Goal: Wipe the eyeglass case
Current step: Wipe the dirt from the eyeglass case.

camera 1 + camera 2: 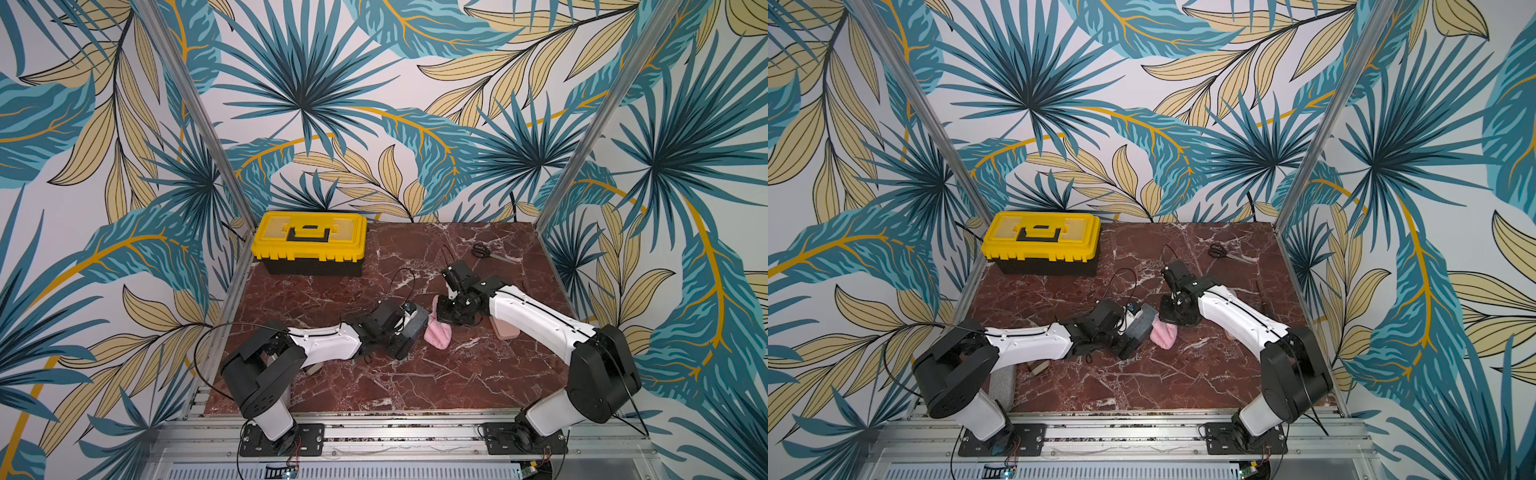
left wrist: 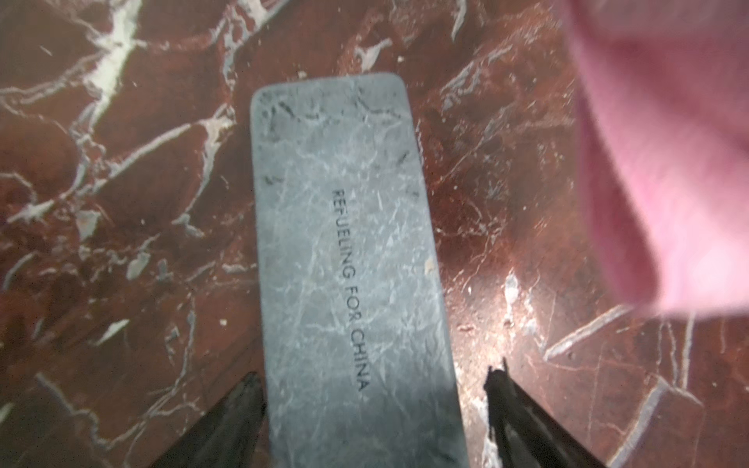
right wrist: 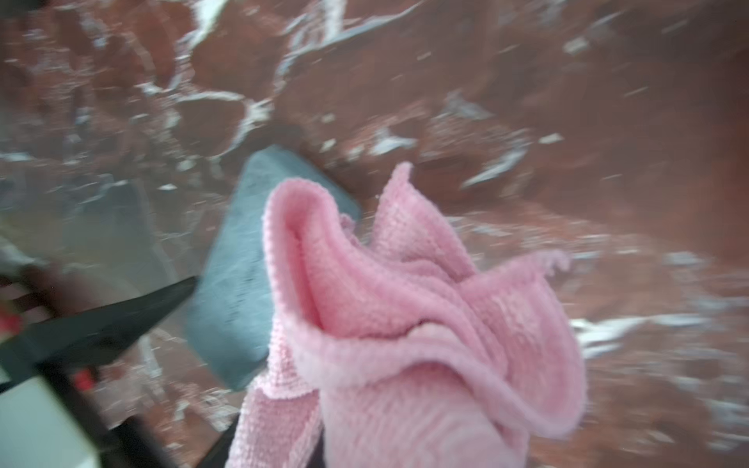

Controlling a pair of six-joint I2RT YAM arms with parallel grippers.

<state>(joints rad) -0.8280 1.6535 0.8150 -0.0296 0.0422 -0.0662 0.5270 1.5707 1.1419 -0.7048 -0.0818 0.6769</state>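
Note:
The grey eyeglass case [image 1: 417, 322] [image 2: 348, 259], printed with black lettering, lies flat on the red marble table [image 1: 374, 382] near its middle. My left gripper [image 1: 409, 330] [image 2: 375, 377] is open astride the case's near end; one finger [image 2: 239, 413] touches its edge and the other stands apart from it. A pink cloth [image 1: 438, 334] [image 3: 405, 324] hangs bunched from my right gripper [image 1: 451, 318], which is shut on it. The cloth rests right beside the case's far end [image 3: 231, 291] and covers part of it in the right wrist view.
A yellow toolbox [image 1: 309, 239] stands shut at the back left. Black scissors [image 1: 482, 250] lie at the back right. A pinkish-brown flat object [image 1: 505, 330] lies under my right arm. A small brown thing [image 1: 1038, 368] sits under my left arm.

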